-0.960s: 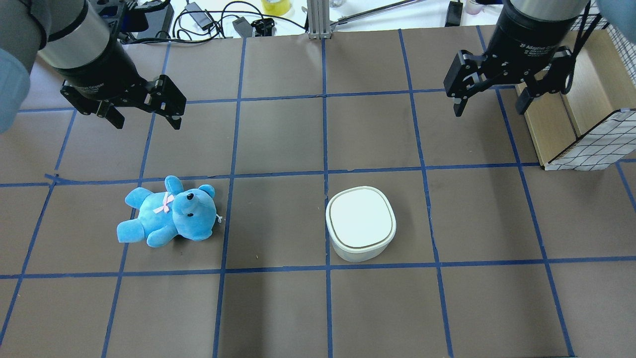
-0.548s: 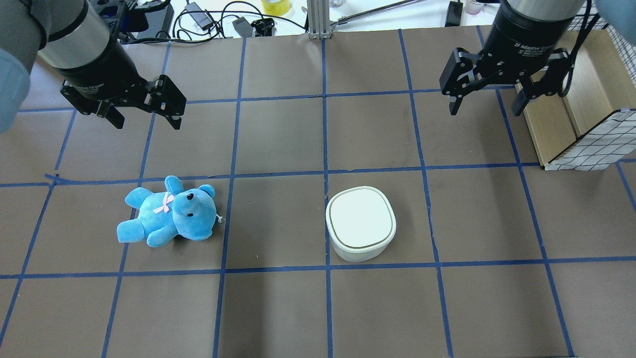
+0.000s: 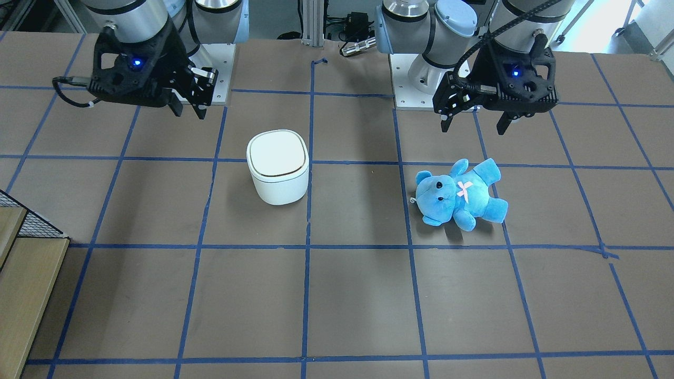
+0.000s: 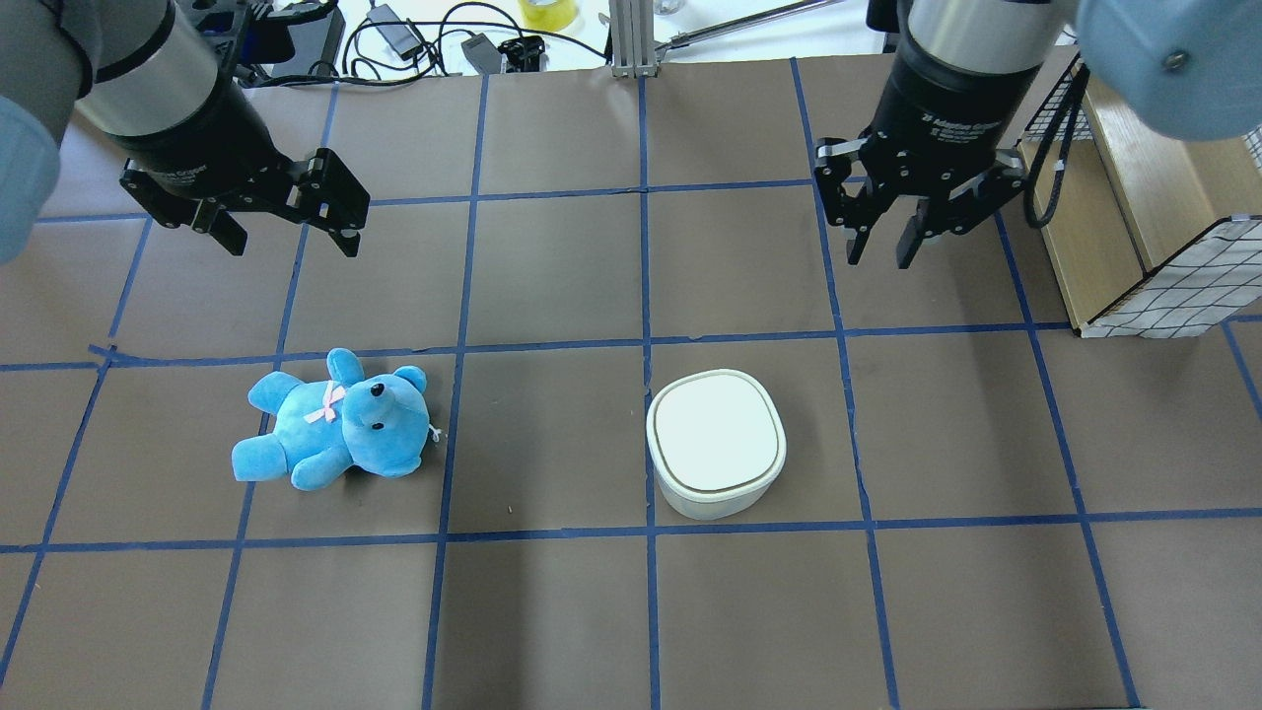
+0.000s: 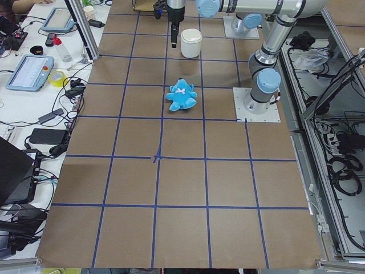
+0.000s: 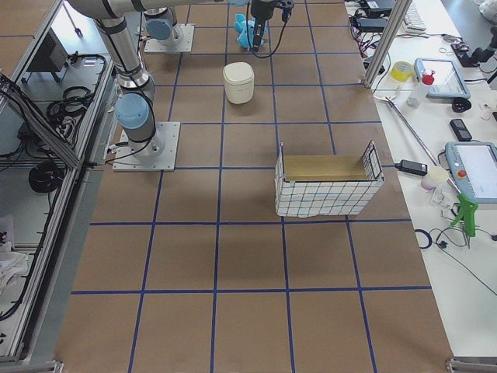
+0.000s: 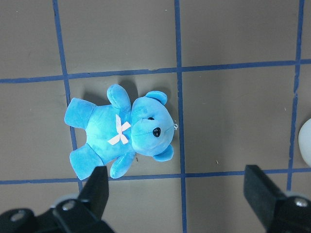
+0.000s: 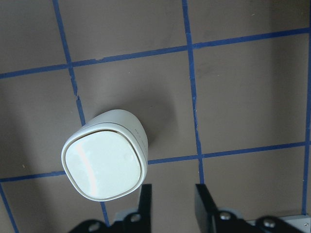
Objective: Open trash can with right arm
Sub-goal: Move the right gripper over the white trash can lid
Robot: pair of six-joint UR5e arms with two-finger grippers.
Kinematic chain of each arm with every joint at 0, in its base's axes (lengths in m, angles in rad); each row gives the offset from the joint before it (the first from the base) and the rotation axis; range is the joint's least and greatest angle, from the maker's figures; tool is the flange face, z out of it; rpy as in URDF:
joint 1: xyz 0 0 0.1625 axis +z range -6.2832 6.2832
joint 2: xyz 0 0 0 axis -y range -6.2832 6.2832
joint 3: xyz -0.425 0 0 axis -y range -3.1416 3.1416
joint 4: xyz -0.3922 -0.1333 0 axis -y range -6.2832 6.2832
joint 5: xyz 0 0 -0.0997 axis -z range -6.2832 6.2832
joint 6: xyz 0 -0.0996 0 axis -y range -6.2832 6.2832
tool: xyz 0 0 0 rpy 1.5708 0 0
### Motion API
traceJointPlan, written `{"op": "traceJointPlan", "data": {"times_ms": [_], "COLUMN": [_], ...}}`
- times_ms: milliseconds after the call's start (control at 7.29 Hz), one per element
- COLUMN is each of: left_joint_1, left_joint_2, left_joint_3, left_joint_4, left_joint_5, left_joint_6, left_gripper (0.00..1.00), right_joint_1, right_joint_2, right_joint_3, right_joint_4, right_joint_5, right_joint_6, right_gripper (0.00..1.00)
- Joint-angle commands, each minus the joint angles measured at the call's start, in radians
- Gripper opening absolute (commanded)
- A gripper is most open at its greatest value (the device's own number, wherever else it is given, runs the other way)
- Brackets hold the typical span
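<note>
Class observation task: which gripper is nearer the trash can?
The right gripper, the narrower-set one; the left gripper, spread wide, hangs farther off by the teddy bear.

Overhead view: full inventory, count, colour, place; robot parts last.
Trash can: 1, white, lid shut, right of centre.
Teddy bear: 1, blue, lying left of the can.
Basket: 1, white mesh, wood-lined, right edge.
Tape roll: 1, yellow, beyond far edge.
Table: 1, brown, blue tape grid.
Left gripper: 1, black, open, far left.
Right gripper: 1, black, jaws narrowly apart, beyond the can.
</note>
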Motion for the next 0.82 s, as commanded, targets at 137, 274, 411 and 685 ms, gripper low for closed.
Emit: {"op": "traceJointPlan", "data": {"times_ms": [137,274,411,685], "left_joint_1": [0.000,0.000,0.000,0.000], "left_joint_2": [0.000,0.000,0.000,0.000], "left_joint_3": [0.000,0.000,0.000,0.000], "left_joint_4": [0.000,0.000,0.000,0.000], "left_joint_5": [0.000,0.000,0.000,0.000], "left_joint_6": [0.000,0.001,0.000,0.000], "left_gripper": [1.00,1.00,1.00,1.00], "right_joint_1": [0.093,0.124,0.139,0.139], "right_joint_2": [0.008,0.009,0.009,0.009], "right_joint_3": [0.011,0.033,0.062,0.124], "right_joint_4": [-0.017,-0.055,-0.092,-0.126], "right_joint_5": [0.027,0.027,0.029,0.071], "right_joint_6": [0.109,0.139,0.159,0.158], "right_gripper": [0.00,0.00,0.00,0.00]}}
